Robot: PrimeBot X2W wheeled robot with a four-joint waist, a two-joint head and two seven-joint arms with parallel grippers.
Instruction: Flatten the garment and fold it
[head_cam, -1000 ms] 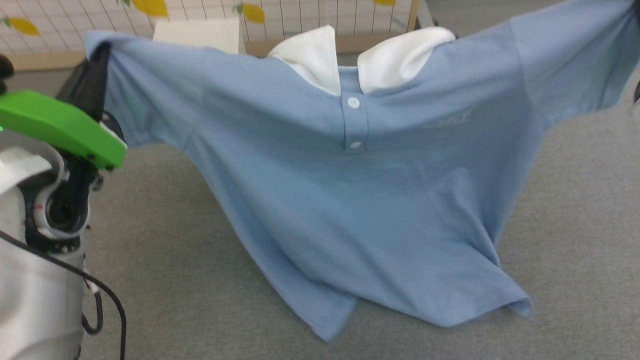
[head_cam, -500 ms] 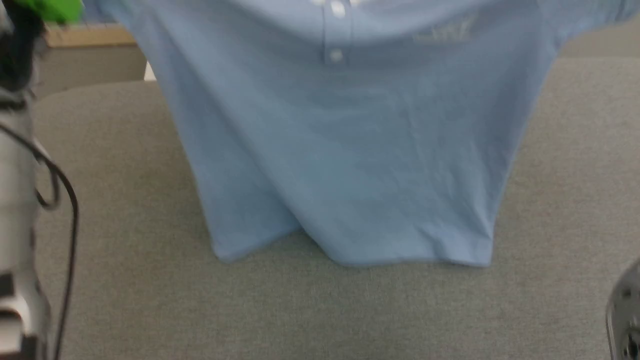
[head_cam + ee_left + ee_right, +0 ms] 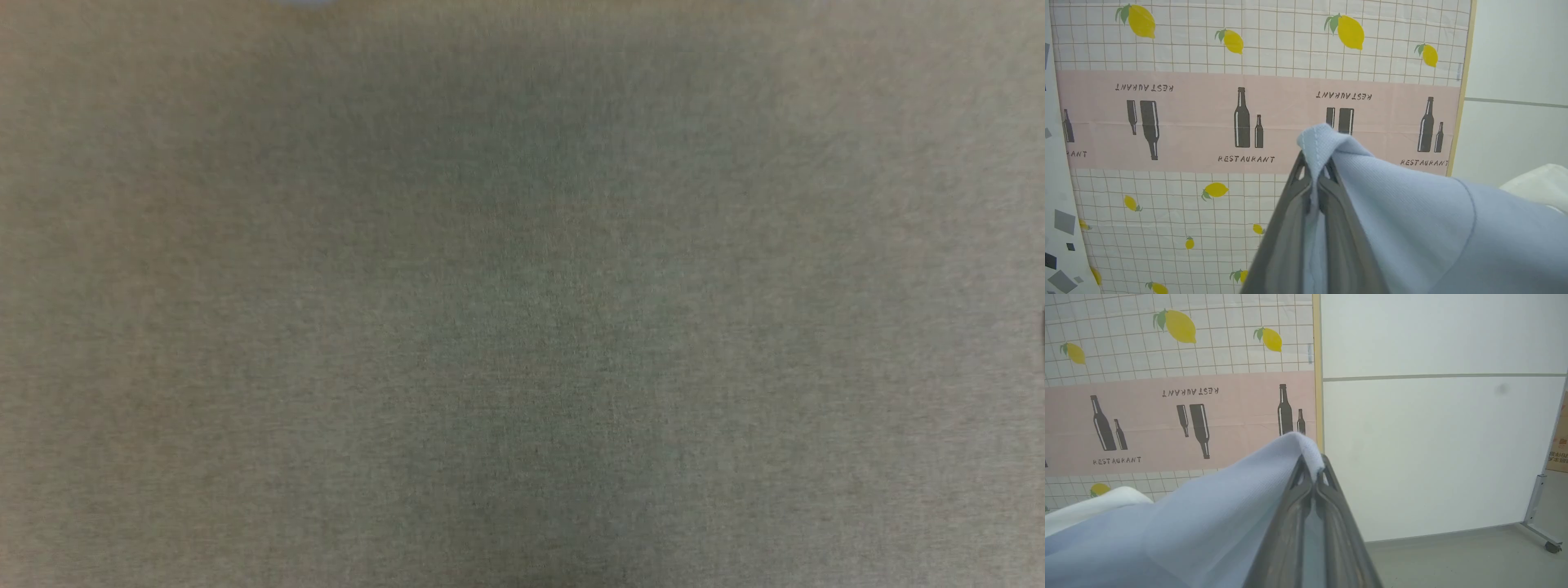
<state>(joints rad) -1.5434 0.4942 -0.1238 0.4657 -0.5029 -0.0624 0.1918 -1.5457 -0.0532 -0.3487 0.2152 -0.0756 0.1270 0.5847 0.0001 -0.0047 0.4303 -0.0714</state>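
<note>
Left gripper [image 3: 1314, 173]: clamped shut on a hemmed corner of the garment [image 3: 1412, 220], with a small tuft poking past its tips.
Right gripper [image 3: 1312, 471]: likewise pinched tight, on the opposite corner.
Garment: stretched between them, running rightward from the left gripper and leftward from the right gripper, with the white collar [image 3: 1541, 183] towards the middle.
Why held so: seemingly to pull the shirt wide in the air before laying it flat.
Beyond the tips: a lemon-print screen [image 3: 1208, 122].
Grey surface [image 3: 522, 327]: probably where the shirt would land.
</note>
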